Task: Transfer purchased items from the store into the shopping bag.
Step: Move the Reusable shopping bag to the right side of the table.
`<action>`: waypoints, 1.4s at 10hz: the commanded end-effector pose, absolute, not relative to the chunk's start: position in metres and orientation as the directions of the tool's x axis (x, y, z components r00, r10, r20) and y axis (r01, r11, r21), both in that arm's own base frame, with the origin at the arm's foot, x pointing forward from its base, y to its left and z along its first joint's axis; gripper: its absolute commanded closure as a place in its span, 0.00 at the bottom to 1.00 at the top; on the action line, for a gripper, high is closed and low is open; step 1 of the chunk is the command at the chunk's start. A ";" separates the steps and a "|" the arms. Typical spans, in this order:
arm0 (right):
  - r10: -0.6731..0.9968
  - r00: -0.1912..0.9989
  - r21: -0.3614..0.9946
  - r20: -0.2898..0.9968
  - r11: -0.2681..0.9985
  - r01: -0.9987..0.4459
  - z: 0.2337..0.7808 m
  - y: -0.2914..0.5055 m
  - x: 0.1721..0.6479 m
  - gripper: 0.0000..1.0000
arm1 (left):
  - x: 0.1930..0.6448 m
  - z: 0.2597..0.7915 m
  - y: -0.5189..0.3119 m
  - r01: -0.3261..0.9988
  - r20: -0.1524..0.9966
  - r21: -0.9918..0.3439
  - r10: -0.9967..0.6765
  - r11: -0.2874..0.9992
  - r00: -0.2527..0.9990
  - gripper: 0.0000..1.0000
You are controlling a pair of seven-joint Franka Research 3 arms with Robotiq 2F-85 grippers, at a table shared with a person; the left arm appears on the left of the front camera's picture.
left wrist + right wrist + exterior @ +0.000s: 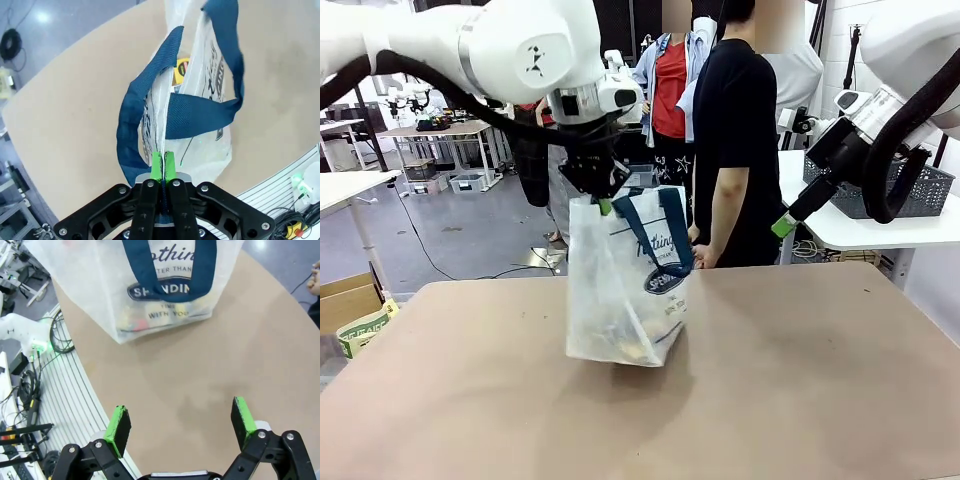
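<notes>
Hanging in the air above the desk point(800, 400), shopping bag point(620, 300) with purchased items point(632, 345) dim inside — hung straight below left hand point(604, 205), pinched shut on a navy handle point(135, 125) — right hand point(182, 422) spread wide, empty, well apart rightward.

The shopping bag point(165, 295) reads "WITH YOU".

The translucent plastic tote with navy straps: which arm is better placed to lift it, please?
Left: the left gripper is shut on a navy strap of the tote; the right gripper hangs open, apart from it.
</notes>
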State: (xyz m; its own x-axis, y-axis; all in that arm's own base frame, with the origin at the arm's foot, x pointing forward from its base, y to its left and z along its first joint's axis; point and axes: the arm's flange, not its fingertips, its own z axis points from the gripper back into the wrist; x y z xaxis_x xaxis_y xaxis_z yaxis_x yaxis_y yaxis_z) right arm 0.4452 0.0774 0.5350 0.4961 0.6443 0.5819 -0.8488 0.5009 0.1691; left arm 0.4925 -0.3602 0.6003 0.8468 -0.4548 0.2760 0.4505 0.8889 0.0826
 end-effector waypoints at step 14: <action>0.651 0.497 0.175 0.575 0.495 -0.851 0.536 0.077 0.444 0.00 | 0.408 0.671 -0.155 -0.136 0.537 0.189 0.014 0.973 0.843 1.00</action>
